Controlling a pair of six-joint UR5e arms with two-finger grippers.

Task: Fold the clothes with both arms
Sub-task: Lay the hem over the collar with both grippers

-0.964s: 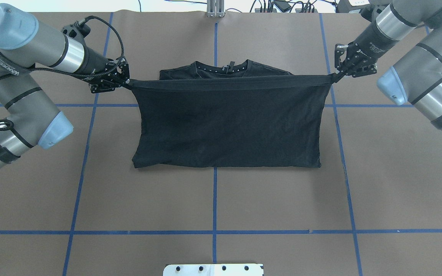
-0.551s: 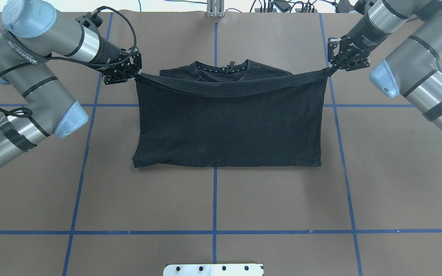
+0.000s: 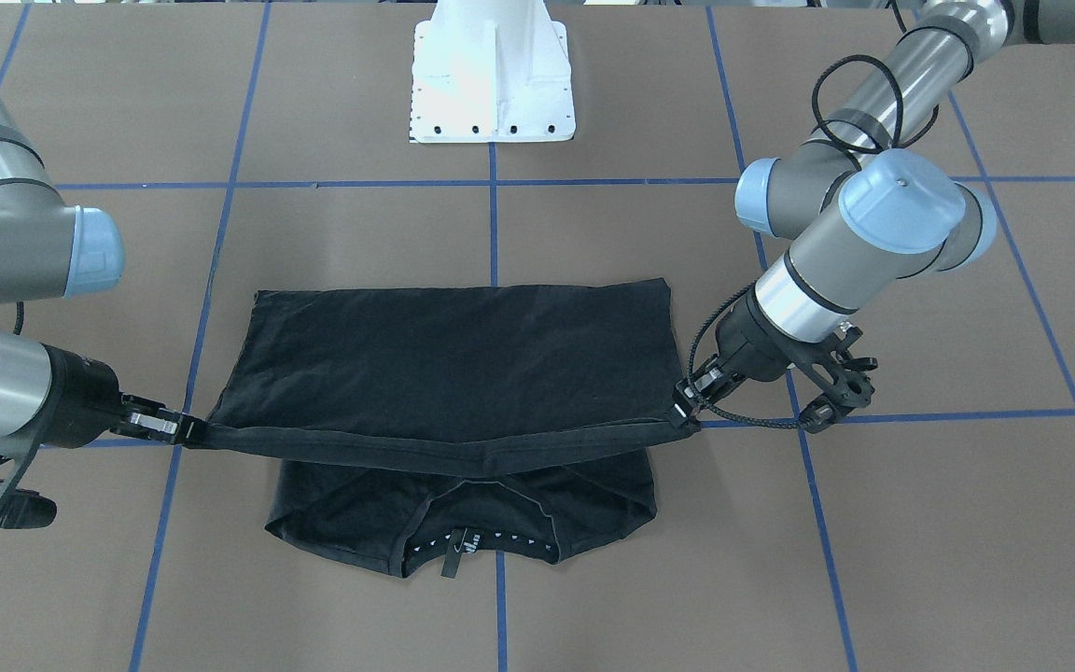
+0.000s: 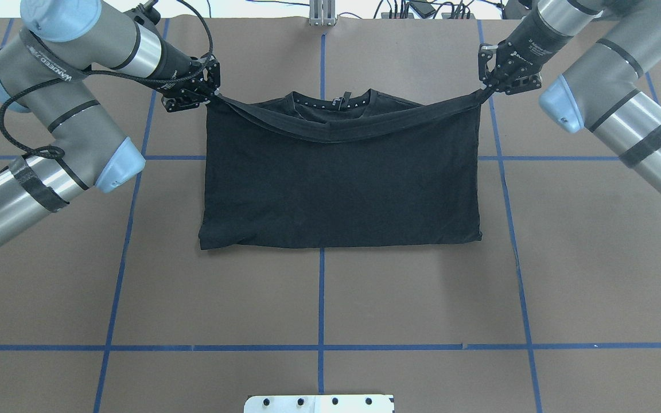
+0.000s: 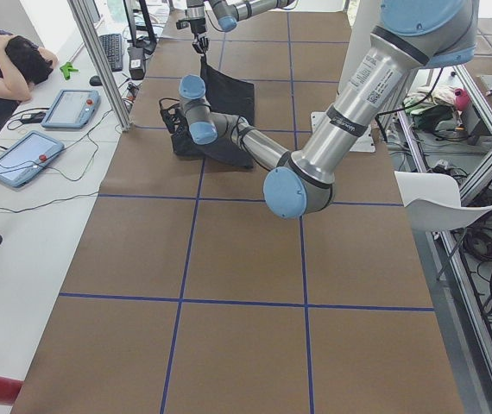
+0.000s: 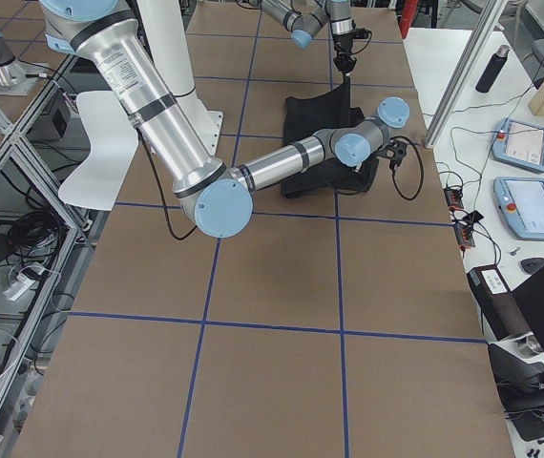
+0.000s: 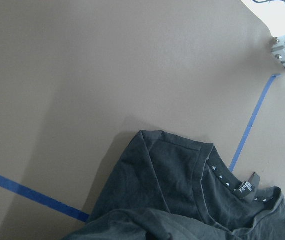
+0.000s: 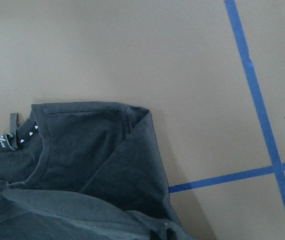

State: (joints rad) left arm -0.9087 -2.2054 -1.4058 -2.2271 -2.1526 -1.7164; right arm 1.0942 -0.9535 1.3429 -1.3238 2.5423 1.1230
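Front-facing view, shirt: T-shirt (image 3: 444,364) is hanging by one raised edge stretched between the two sets of jaws, and that edge is sagging in the middle. The rest is lying on the worktop (image 3: 920,523), its collar (image 3: 463,546) showing just beyond the held edge.
Front-facing view, grips: left arm (image 3: 873,233) is ending in the left jaws, which are closing fully on one corner of the edge. The right jaws, on the right arm (image 3: 6,252), are pinching the opposite corner just as tightly.
Overhead view: T-shirt (image 4: 342,189) is spreading from the jaws towards the robot as a smooth dark rectangle. Left arm (image 4: 72,51) and right arm (image 4: 611,63) are gripping its far corners, with the collar (image 4: 330,102) lying between them.
Left-end view: T-shirt (image 5: 227,90) is rising off the worktop to the far jaws.
Right-end view: T-shirt (image 6: 315,110) is doing the same beyond the near right arm (image 6: 157,105).
Left wrist view: T-shirt (image 7: 167,190) shoulder and collar are lying flat beneath the jaws, beside blue tape (image 7: 32,192).
Right wrist view: T-shirt (image 8: 92,150) shoulder is lying beneath the jaws; the jaws are not showing.
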